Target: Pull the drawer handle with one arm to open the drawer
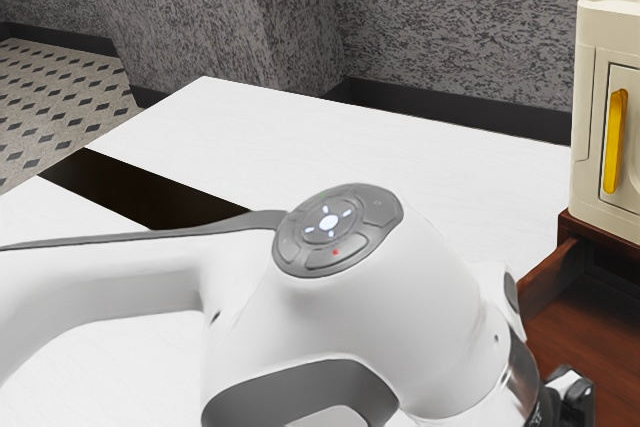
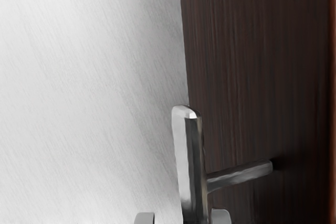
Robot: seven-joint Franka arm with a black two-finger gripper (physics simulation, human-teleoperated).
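Plainly, your one gripper (image 1: pixel 570 399) stands open, its two fingertips (image 2: pixel 220 216) on either side of one metal drawer handle (image 2: pixel 190 166), gripping nothing. That handle is a straight, faceted bar with a bevelled end, and one rounded post (image 2: pixel 241 176) joins it to a dark front (image 2: pixel 257 66) of streaky wood grain. Over in the exterior view, you have one smooth white table (image 1: pixel 370 137) with one dark strip (image 1: pixel 130 189), and one cream box (image 1: pixel 588 77) with one long yellow handle (image 1: pixel 614 142).
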